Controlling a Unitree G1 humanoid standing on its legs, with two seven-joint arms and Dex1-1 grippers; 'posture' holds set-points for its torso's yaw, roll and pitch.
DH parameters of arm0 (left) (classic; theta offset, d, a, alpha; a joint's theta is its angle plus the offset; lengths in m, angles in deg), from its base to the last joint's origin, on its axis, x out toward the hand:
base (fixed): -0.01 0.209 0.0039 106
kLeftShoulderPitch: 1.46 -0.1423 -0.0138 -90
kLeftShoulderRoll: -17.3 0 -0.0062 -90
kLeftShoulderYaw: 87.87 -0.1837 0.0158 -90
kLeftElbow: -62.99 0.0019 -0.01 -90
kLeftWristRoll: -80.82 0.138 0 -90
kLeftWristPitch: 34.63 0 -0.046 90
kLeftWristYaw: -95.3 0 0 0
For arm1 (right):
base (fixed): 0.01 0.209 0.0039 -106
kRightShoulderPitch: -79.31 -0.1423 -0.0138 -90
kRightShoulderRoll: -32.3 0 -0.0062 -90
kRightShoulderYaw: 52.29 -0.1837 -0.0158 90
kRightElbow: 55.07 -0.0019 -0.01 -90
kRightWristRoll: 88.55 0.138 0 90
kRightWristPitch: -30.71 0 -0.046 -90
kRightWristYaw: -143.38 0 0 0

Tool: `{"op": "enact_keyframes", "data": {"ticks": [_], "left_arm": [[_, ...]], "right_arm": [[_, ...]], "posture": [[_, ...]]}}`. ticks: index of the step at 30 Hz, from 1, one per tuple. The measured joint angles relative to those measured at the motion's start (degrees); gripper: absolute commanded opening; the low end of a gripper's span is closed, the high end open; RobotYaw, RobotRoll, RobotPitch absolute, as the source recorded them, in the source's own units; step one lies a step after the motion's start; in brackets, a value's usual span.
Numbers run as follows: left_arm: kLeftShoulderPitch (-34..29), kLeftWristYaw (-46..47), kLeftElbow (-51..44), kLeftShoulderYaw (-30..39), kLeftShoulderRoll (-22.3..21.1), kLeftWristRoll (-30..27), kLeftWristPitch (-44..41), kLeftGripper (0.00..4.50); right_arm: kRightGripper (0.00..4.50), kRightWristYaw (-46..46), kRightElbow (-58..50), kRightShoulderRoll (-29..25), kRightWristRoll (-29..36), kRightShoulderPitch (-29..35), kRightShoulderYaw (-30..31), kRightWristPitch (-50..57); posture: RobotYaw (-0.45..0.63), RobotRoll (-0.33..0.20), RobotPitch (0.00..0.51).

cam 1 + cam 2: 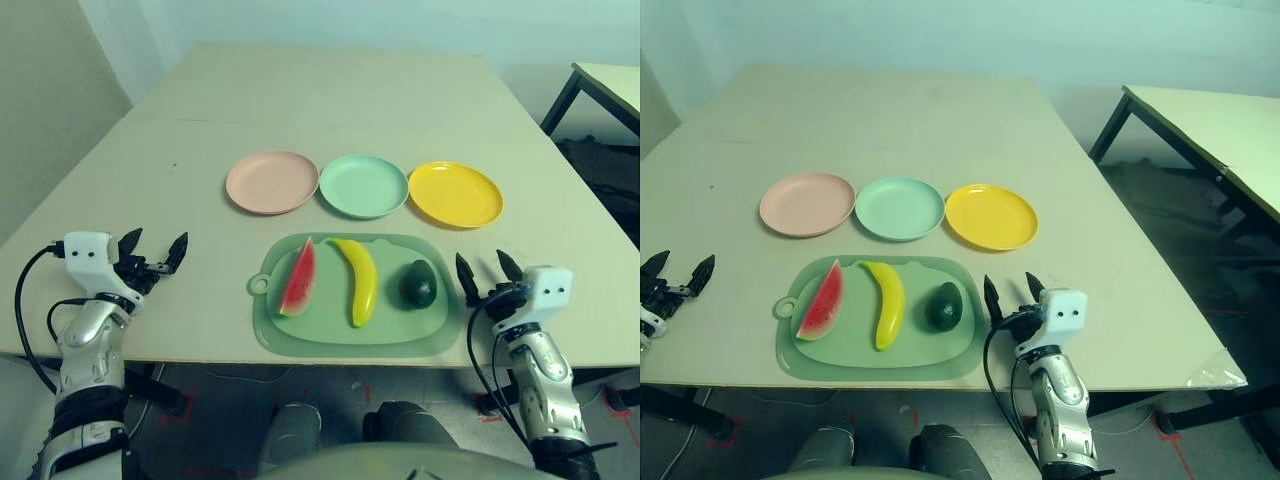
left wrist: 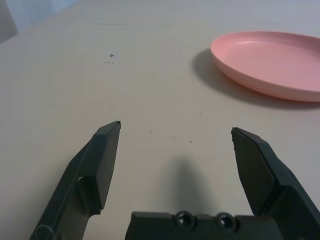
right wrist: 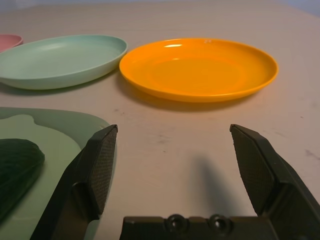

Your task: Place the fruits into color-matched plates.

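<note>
So nothing's done yet: left gripper [image 1: 152,253] spread, empty, lower left. Red watermelon wedge w/ green rind [image 1: 299,278], curved yellow banana [image 1: 359,279], dark green avocado [image 1: 418,284] all on the green mat [image 1: 330,335], centre. Pale pink plate [image 1: 271,182], mint green plate [image 1: 364,186], bright yellow plate [image 1: 456,194] above, bare. Right gripper [image 1: 487,271] spread, empty, lower right. All 3 left.

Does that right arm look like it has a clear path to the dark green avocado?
Probably yes. The right pincer stands open just beside the mat, and the avocado lies at the mat's near right end with nothing between them. The banana lies on its far side.
</note>
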Motion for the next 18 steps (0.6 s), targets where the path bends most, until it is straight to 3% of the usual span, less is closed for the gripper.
{"op": "enact_keyframes", "data": {"ticks": [18], "left_arm": [[1.0,-0.7,0.9,0.0,0.2,-0.1,1.5,4.49]], "right_arm": [[4.50,-2.1,-0.1,-0.1,-1.2,1.1,0.3,-1.2]], "posture": [[0.08,0.000,0.046]]}}
